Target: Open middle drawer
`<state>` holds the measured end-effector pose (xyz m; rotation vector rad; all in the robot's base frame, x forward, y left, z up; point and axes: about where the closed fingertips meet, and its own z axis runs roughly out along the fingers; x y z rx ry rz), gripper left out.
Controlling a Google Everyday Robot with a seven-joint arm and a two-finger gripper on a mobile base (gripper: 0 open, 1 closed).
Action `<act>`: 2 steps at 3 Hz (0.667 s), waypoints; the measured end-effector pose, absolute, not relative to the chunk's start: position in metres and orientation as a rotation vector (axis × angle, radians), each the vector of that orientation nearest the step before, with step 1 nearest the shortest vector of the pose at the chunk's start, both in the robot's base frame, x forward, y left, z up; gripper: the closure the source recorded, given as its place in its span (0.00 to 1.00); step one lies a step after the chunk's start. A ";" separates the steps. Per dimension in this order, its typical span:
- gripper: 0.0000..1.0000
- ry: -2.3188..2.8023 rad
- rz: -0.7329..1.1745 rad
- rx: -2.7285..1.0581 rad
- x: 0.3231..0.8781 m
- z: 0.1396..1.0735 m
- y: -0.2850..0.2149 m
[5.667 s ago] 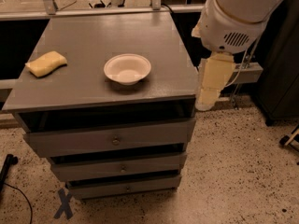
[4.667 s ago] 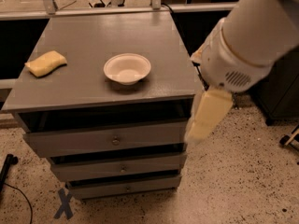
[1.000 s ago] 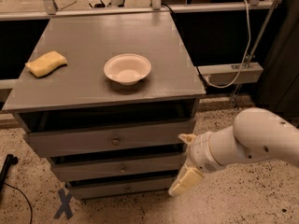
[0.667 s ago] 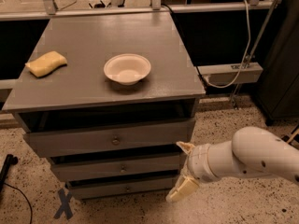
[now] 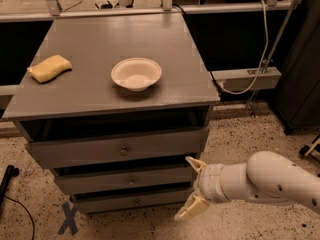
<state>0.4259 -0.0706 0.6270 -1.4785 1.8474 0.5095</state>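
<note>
The grey cabinet has three drawers stacked in its front. The middle drawer point(image 5: 100, 180) is a low wide grey front with a small round knob point(image 5: 131, 181), and it sits between the taller top drawer point(image 5: 75, 153) and the lowest drawer point(image 5: 110, 202). My gripper point(image 5: 193, 186) is low by the cabinet's right front corner, level with the middle drawer's right end. It is open, with one cream fingertip point(image 5: 194, 162) above and one point(image 5: 190, 211) below. It holds nothing and is well right of the knob.
On the cabinet top point(image 5: 90, 49) stand a white bowl point(image 5: 136, 74) and a yellow sponge point(image 5: 49, 67). My white arm point(image 5: 270, 179) reaches in from the right. A dark X mark point(image 5: 68, 218) is on the speckled floor. A cable point(image 5: 15, 209) lies at the left.
My arm has come down from beside the cabinet top to drawer height, and in the last second the gripper has moved slightly lower and left. The drawers have not moved.
</note>
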 end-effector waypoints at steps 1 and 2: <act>0.00 1.824 0.518 -1.521 0.436 0.604 -0.065; 0.00 1.765 0.510 -1.588 0.453 0.561 -0.062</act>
